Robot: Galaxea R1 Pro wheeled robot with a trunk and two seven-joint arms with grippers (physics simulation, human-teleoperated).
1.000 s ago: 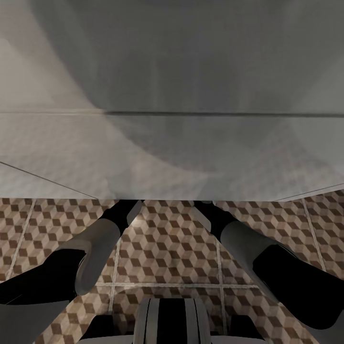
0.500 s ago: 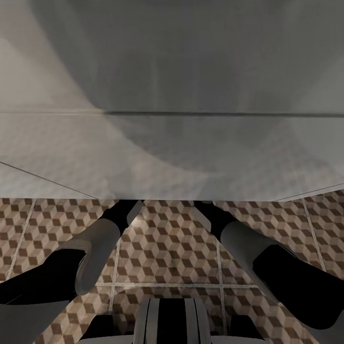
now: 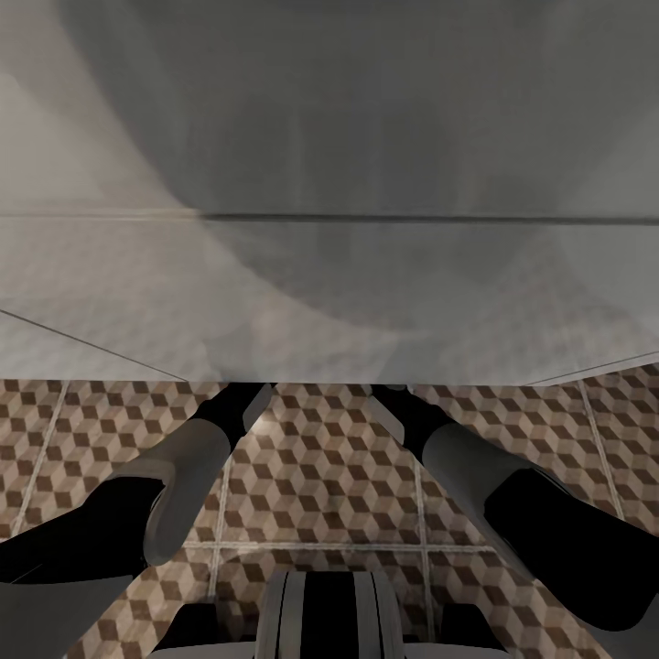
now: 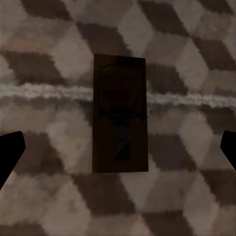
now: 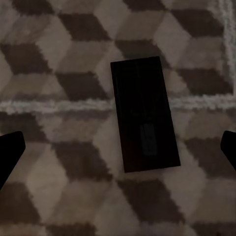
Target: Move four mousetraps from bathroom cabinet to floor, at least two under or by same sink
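A dark brown mousetrap (image 4: pixel 119 98) with thin wire parts lies flat on the cube-pattern bathroom floor (image 4: pixel 44 196), across a pale grout line. My left gripper (image 4: pixel 119 150) hovers over it, open, with its dark fingertips (image 4: pixel 10 152) far apart and touching nothing. A second, darker mousetrap (image 5: pixel 144 98) lies flat on the same tiles (image 5: pixel 59 196), and my right gripper (image 5: pixel 119 150) hangs open above it. In the head view both forearms (image 3: pixel 183 476) (image 3: pixel 476 467) reach forward under the front edge of a wide white surface (image 3: pixel 329 302), which hides both hands and both traps.
The white surface spans the whole upper part of the head view and overhangs the floor (image 3: pixel 320 476) close ahead. My base (image 3: pixel 329 613) stands on the tiles at the near edge. Grout lines cross the tiles around both traps.
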